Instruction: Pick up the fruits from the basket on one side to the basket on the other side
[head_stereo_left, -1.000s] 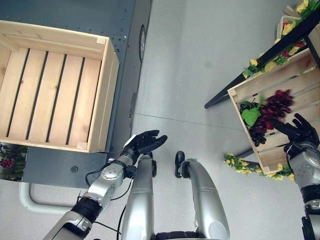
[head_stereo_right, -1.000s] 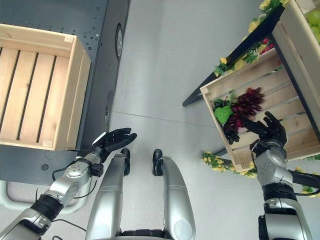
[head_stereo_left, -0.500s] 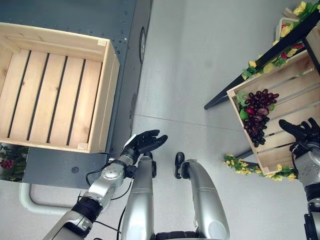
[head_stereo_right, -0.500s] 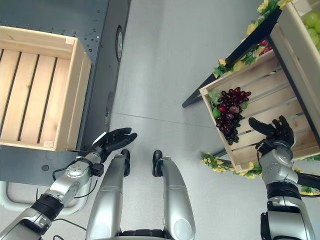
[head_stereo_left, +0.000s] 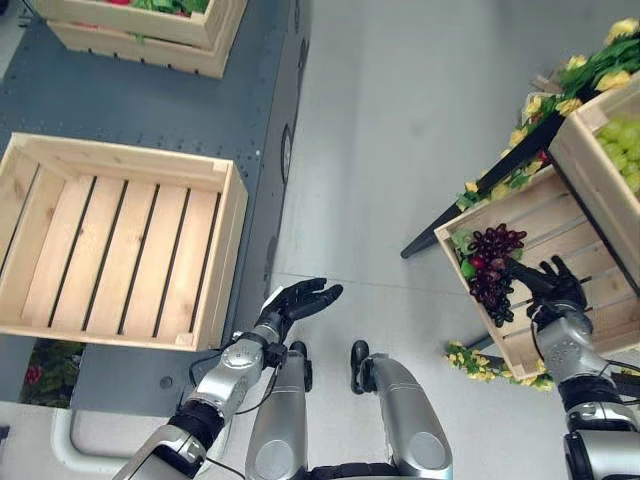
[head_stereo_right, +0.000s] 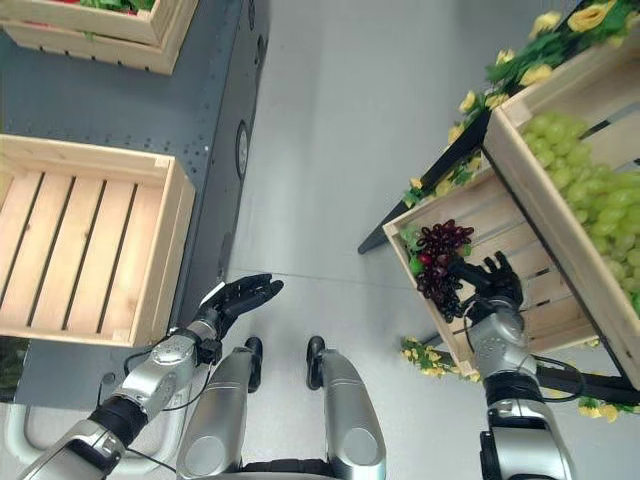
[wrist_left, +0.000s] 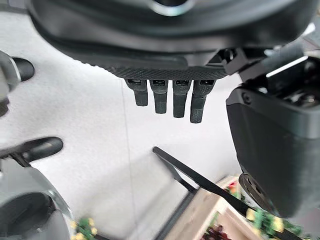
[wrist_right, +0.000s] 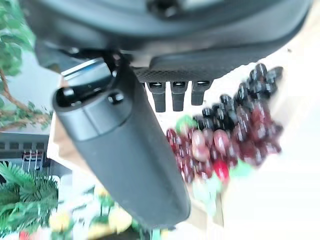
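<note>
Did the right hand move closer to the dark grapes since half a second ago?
Yes. The right hand now reaches the dark grapes in their wooden crate; earlier it hung apart, further along the slats.

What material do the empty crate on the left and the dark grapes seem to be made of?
Empty crate: pale, unpainted wood, judging by the separate slats and visible grain.
Dark grapes: probably plastic imitation, given their glossy, uniform beads and bright green leaf; real fruit cannot be excluded.
</note>
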